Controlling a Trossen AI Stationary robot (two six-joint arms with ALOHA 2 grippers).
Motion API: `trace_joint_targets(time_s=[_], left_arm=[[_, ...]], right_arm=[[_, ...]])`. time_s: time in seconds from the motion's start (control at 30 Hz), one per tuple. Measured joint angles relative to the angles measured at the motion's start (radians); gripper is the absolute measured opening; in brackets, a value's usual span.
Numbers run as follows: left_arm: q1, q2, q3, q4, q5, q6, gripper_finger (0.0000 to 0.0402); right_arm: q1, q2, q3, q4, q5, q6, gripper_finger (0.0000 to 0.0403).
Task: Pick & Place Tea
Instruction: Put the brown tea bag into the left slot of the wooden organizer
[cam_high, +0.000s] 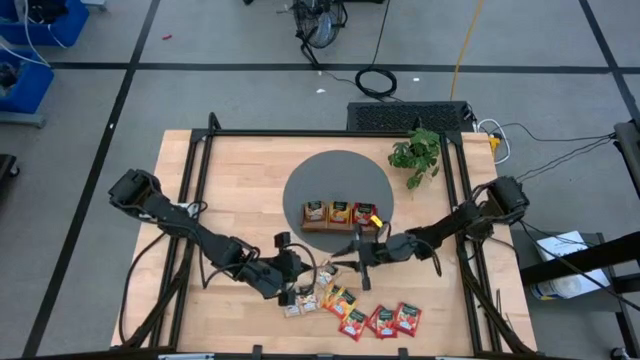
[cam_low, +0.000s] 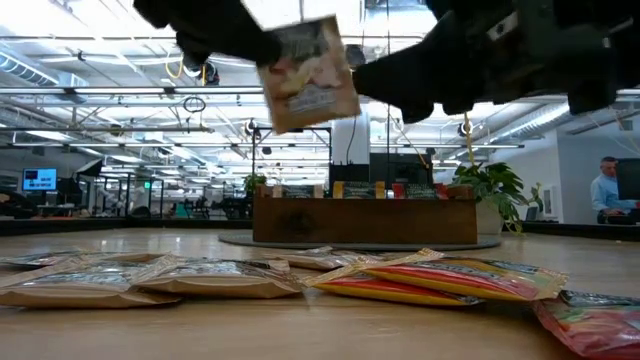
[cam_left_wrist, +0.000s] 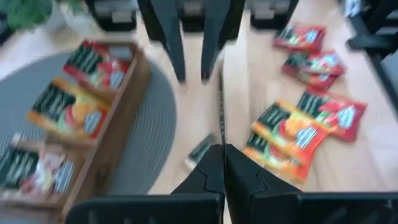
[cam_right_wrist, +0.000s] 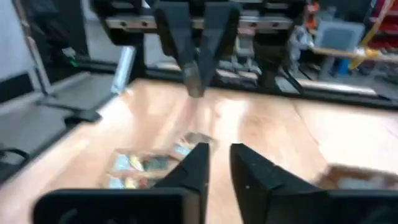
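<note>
High view: left gripper (cam_high: 318, 272) jaws pinched on a cream-white sachet (cam_low: 306, 73), lifted off the bench (cam_high: 240, 190) betw. tray (cam_high: 341, 217) & loose sachets (cam_high: 380, 320). Right gripper (cam_high: 352, 250) just beside, facing it, jaws slightly apart, holding nothing. Tray w/ three sachets.

I work in an open-plan lab or office: ceiling pipes (cam_low: 90, 95), glowing monitors (cam_low: 40, 179), grey floor (cam_high: 250, 95), loose cables (cam_high: 377, 80).
</note>
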Motion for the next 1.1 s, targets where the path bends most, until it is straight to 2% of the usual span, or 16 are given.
trace_joint_targets(time_s=[0.17, 0.3, 0.43, 0.67, 0.87, 1.1], left_arm=[[0.0, 0.0, 0.0, -0.058, 0.0, -0.051, 0.0001], [0.0, 0.0, 0.0, -0.053, 0.001, -0.049, 0.0001], [0.001, 0.02, 0.0, -0.046, 0.001, -0.044, 0.0001], [0.011, 0.07, -0.001, -0.062, 0.011, -0.053, 0.0001], [0.011, 0.073, -0.001, -0.059, 0.011, -0.053, 0.0001], [0.013, 0.073, -0.001, -0.051, -0.004, -0.051, 0.0001]], right_arm=[[-0.005, -0.071, 0.0, -0.093, -0.028, 0.05, 0.0118], [-0.034, -0.074, 0.001, -0.117, -0.044, 0.079, 0.0137], [-0.08, -0.074, 0.078, -0.285, -0.129, 0.121, 0.0139], [-0.084, -0.071, 0.222, -0.484, -0.131, 0.053, 0.0139], [-0.085, -0.07, 0.309, -0.733, -0.184, 0.111, 0.0139], [-0.085, -0.061, 0.346, -0.757, -0.182, 0.113, 0.0139]])
